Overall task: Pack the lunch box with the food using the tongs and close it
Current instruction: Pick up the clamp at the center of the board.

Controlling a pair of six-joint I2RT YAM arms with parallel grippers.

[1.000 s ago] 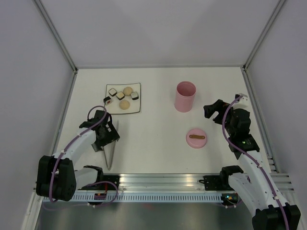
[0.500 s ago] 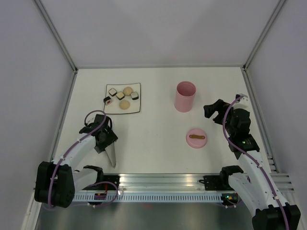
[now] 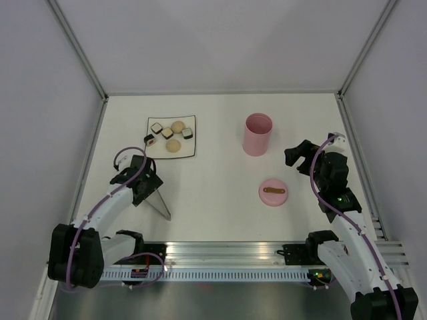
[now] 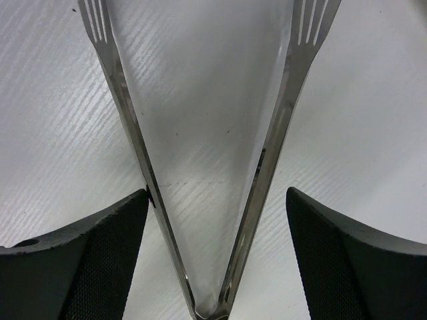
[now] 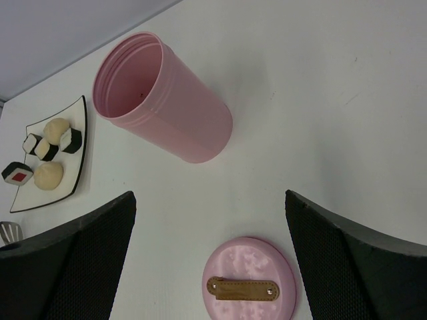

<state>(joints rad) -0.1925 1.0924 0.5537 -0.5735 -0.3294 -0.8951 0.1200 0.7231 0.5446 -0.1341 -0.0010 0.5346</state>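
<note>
The silvery tongs lie on the table as a narrow V, and in the left wrist view the tongs have their joined end nearest the camera. My left gripper is open and straddles them: one finger touches the left arm, the other stands clear of the right arm. The pink lunch box stands upright and open. Its lid lies flat beside it, brown handle up. The food sits on the plate. My right gripper hangs open above the lid, holding nothing.
The white, black-rimmed plate lies at the back left. One cube sits at its left edge. Metal frame posts and white walls bound the table on three sides. A rail runs along the near edge.
The tongs have swung round under my left gripper, so their near end now points toward the right. The left gripper has shifted a little forward. The right arm has barely moved.
</note>
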